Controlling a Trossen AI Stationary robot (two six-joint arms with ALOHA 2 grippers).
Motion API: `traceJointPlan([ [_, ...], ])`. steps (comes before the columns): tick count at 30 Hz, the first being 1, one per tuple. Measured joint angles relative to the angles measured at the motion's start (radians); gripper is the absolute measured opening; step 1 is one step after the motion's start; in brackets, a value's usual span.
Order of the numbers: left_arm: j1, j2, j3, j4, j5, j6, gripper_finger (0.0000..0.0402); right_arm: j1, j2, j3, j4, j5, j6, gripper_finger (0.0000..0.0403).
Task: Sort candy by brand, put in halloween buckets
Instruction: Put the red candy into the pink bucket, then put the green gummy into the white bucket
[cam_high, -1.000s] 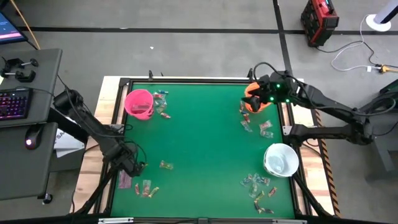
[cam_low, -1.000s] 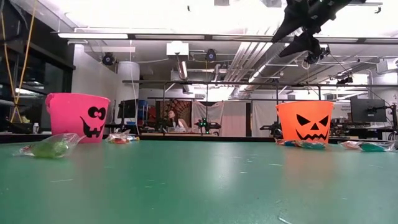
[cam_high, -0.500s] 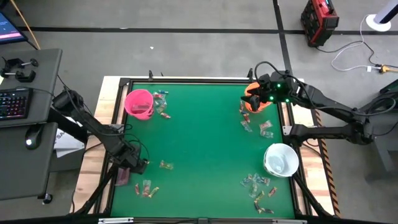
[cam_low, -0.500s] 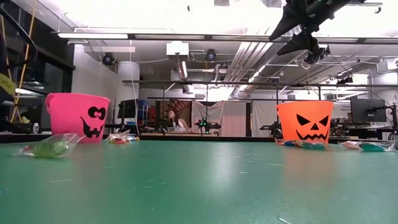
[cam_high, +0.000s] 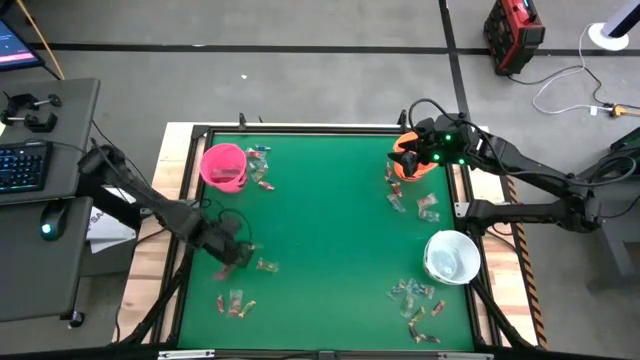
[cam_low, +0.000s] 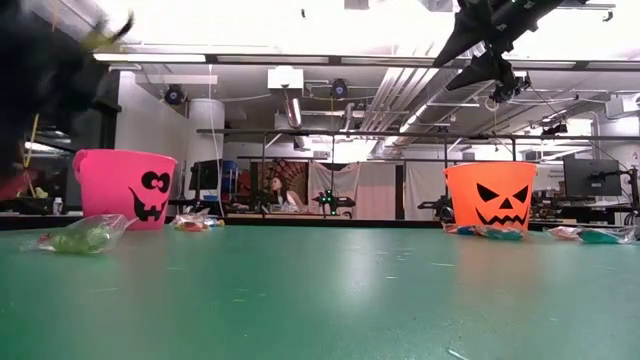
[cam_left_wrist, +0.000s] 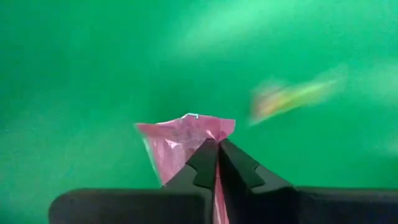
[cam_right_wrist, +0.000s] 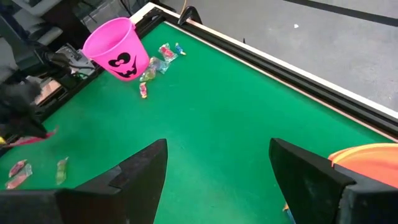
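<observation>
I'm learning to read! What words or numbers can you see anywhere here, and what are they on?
None can be read.
Pink bucket: a black pumpkin face only, no letters.
Orange bucket: a black pumpkin face only, no letters.
White bucket: no print shows from above.
Pink wrapper in the shut left gripper: too blurred to read.
Loose candy on the table: too small to read.

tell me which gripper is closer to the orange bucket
Right. The right gripper hangs open directly over the orange bucket at the table's far right corner. The left gripper is across the table near the left edge, shut on a pink candy wrapper.
</observation>
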Motion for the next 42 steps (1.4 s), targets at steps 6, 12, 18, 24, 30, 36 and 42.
traceJointPlan([
  [6,0.177,-0.169,0.228,-0.017,-0.339,0.341,0.0000,0.000,0.000,0.000,0.001,0.000,0.027,0.0275],
  [12,0.453,-0.237,0.393,-0.184,-0.527,0.657,0.0000,0.000,0.000,0.000,0.006,0.000,0.063,0.0275],
  [18,0.739,-0.222,0.370,-0.363,-0.440,0.794,0.0000,0.000,0.000,0.000,0.030,0.000,0.063,0.0275],
  [24,0.854,-0.193,0.282,-0.336,-0.405,0.852,0.0006,0.000,0.001,0.000,0.057,0.012,0.063,0.0275],
  [30,0.907,-0.187,0.258,-0.294,-0.400,0.859,0.0062,0.000,0.001,0.000,0.057,0.023,0.064,0.0275],
  [36,0.946,-0.202,0.258,-0.295,-0.396,0.854,0.0136,0.000,0.001,0.000,0.057,0.023,0.063,0.0275],
  [42,0.948,-0.228,0.258,-0.204,-0.169,0.849,0.0187,0.000,0.001,0.000,0.057,0.019,0.063,0.0275],
])
